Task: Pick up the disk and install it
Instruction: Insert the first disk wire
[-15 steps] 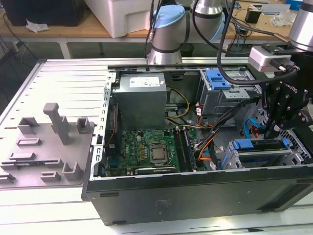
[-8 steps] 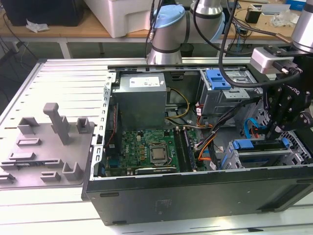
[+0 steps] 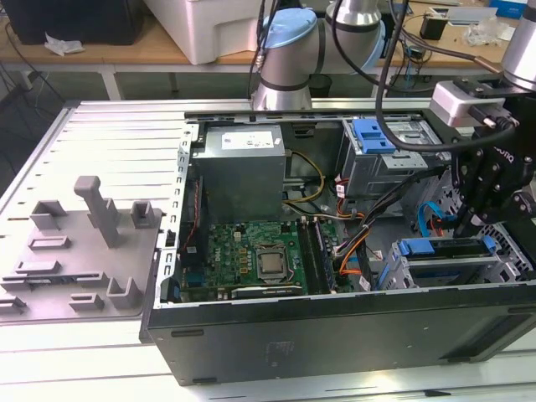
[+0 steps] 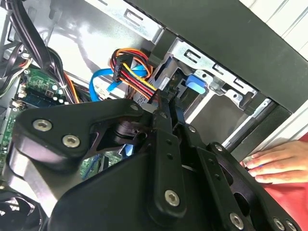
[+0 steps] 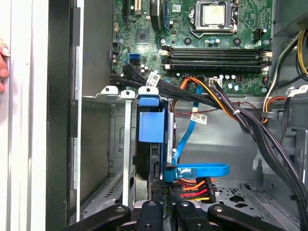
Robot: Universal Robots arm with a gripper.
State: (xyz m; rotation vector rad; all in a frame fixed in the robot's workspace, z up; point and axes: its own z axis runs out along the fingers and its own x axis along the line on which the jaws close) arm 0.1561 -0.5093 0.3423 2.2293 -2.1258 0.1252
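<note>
A: Where is the disk (image 3: pixel 448 248) sitting?
B: It is standing on edge in the drive cage (image 5: pixel 113 144) at the exterior view's right end of the open computer case (image 3: pixel 335 335), blue frame showing along its top. The tool (image 3: pixel 467 224) is hanging just above it; it is nearly shut, most likely pinching something, but whether that is the frame, I cannot tell.
A: How are you expecting it to handle?
B: I am judging it dense and stiff, a metal slab with smooth faces likely slipping under a light squeeze, and not forgiving knocks. I would be taking it by the frame's two long plastic sides, away from the end where the coloured power wires (image 5: pixel 192 190) and the flat blue cable (image 5: pixel 202 169) are crowding in.
A: What else is the case holding?
B: A green circuit board (image 3: pixel 251 260), a grey power box (image 3: pixel 243 167), and a second bay (image 3: pixel 402 167) carrying a smaller blue plastic piece (image 3: pixel 373 134). A person's hand (image 4: pixel 274 161) is resting just outside the case wall.
</note>
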